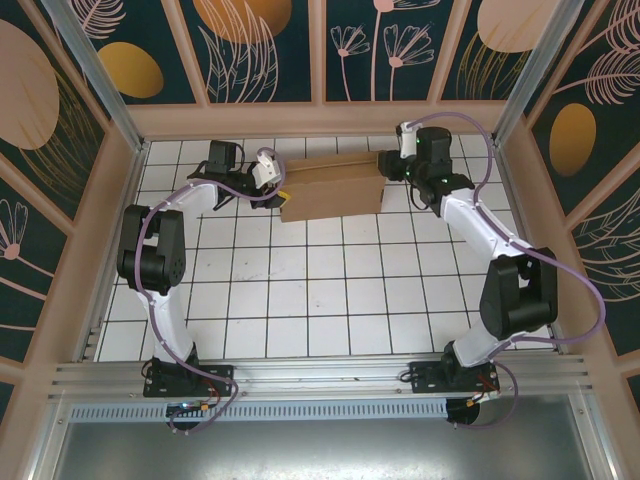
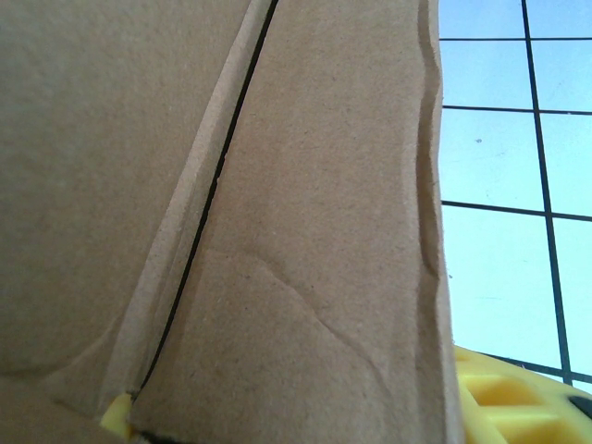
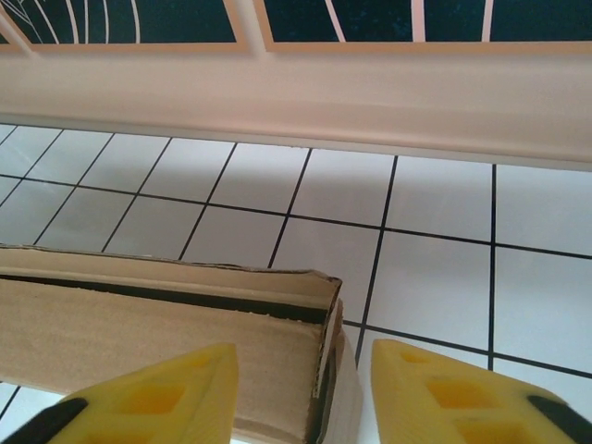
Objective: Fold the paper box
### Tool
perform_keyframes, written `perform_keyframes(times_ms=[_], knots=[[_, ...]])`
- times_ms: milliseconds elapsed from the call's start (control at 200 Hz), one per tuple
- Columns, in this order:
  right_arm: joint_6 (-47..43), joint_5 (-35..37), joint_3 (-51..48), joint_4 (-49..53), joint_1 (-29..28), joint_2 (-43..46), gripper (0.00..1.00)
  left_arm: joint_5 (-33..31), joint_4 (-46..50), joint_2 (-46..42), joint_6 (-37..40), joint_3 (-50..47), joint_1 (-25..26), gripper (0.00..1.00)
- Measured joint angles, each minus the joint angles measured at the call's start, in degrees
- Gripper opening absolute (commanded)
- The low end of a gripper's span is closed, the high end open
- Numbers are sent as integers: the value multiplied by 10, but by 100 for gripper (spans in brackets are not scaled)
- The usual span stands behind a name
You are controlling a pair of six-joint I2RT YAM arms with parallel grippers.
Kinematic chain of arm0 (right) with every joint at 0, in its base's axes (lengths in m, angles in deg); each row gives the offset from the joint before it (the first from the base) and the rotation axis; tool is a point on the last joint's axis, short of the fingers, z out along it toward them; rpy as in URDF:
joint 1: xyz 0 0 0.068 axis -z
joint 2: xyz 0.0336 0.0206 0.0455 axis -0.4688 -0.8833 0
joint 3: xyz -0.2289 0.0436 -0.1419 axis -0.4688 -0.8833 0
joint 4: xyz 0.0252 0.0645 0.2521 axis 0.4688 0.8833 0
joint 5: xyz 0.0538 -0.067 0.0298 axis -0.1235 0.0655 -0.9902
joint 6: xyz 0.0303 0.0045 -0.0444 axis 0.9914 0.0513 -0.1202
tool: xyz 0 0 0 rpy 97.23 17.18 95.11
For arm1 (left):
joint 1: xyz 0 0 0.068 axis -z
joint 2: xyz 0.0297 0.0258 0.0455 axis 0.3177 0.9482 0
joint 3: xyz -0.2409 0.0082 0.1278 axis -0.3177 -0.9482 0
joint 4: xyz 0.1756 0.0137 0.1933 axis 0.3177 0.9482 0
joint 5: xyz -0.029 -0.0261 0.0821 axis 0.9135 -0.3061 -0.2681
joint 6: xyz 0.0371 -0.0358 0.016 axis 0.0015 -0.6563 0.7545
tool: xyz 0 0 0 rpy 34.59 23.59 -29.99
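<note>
A brown corrugated paper box [image 1: 331, 188] is lying on a white tiled surface [image 1: 330, 300], close to the far edge and about midway between the left and right edges. It is partly folded up, with its long side running left to right.

The left end effector [image 1: 277, 190] is reaching in at the box's left end. Seen from the left wrist, a cardboard panel is filling the whole gap between its yellow fingers [image 2: 518, 400], so it is gripping the box there, about half closed around the panel. A dark slit is running up the cardboard between two layers.

The right end effector [image 3: 305, 361] is sitting at the box's right end. Its yellow fingers [image 3: 166, 396] are standing partly apart, straddling the box's end corner. White tile is showing between the cardboard and the finger on the right of the wrist view, so it is not holding the box. The box's open end is showing stacked cardboard layers.

A pale ledge [image 3: 370, 102] is running along the far edge of the surface.
</note>
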Motion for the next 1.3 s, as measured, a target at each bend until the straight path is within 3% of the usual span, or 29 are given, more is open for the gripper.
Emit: perform_keyframes(times_ms=[145, 686, 1006, 1301], knots=[[-1, 0, 33, 22, 4, -21, 22, 0, 0, 0, 0, 0, 0, 46], [6, -10, 92, 93, 15, -76, 20, 0, 0, 0, 0, 0, 0, 46], [15, -24, 121, 103, 16, -95, 0, 0, 0, 0, 0, 0, 0, 46], [16, -30, 121, 110, 16, -95, 0, 0, 1, 0, -1, 0, 0, 46]])
